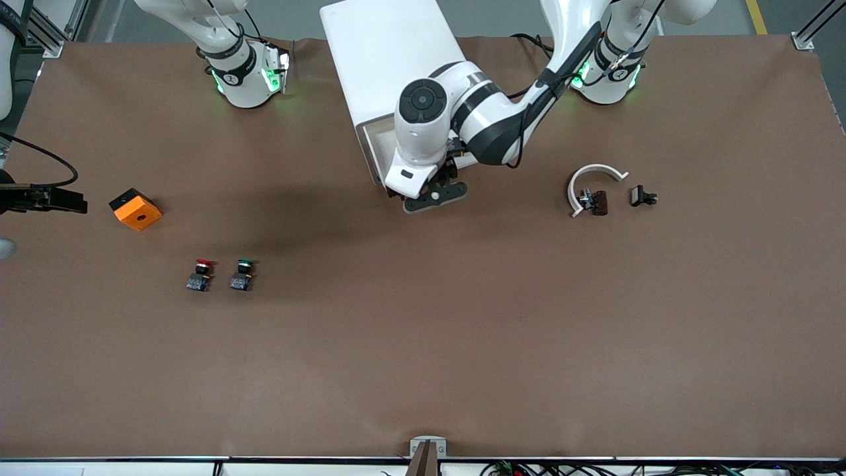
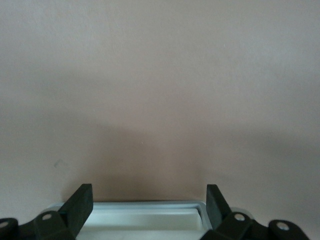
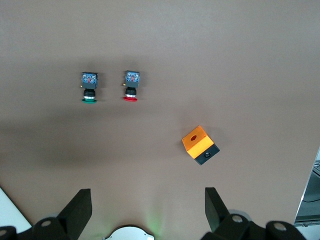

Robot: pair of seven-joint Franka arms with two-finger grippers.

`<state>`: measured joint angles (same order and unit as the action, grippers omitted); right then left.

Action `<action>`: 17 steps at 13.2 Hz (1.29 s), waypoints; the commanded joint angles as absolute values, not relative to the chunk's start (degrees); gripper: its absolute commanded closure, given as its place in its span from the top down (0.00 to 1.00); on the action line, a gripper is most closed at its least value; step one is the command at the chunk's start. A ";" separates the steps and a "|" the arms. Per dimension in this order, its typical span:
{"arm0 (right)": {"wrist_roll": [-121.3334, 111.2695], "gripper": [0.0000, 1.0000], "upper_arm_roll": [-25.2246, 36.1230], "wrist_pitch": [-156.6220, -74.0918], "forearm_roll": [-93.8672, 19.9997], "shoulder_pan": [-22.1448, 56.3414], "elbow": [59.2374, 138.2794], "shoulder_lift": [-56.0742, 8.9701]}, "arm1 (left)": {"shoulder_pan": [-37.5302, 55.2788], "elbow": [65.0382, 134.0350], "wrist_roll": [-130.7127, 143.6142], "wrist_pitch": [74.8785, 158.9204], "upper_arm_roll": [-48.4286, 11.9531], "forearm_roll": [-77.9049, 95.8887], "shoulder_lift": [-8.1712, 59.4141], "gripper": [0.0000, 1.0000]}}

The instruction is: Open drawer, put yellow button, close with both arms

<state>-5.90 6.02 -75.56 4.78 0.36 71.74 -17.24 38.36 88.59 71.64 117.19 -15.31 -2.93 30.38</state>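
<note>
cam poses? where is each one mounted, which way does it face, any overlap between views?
Front: high across the table, facing both arms' bases; shows left gripper at the cabinet.
Left wrist: looks past its open fingers at the drawer rim and table.
Right wrist: looks down past open right gripper.
Shared by front and right wrist: red button, green button, orange block.

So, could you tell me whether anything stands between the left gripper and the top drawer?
Nothing visible does: the left gripper, fingers open, is right at the front rim of the drawer. The right gripper waits open near the orange block.
</note>
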 commanded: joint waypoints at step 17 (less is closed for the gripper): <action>-4.04 1.00 4.83 -87.26 1.41 -2.55 91.30 3.77 | 49.30 88.77 81.39 116.72 -15.38 -1.50 30.94 1.00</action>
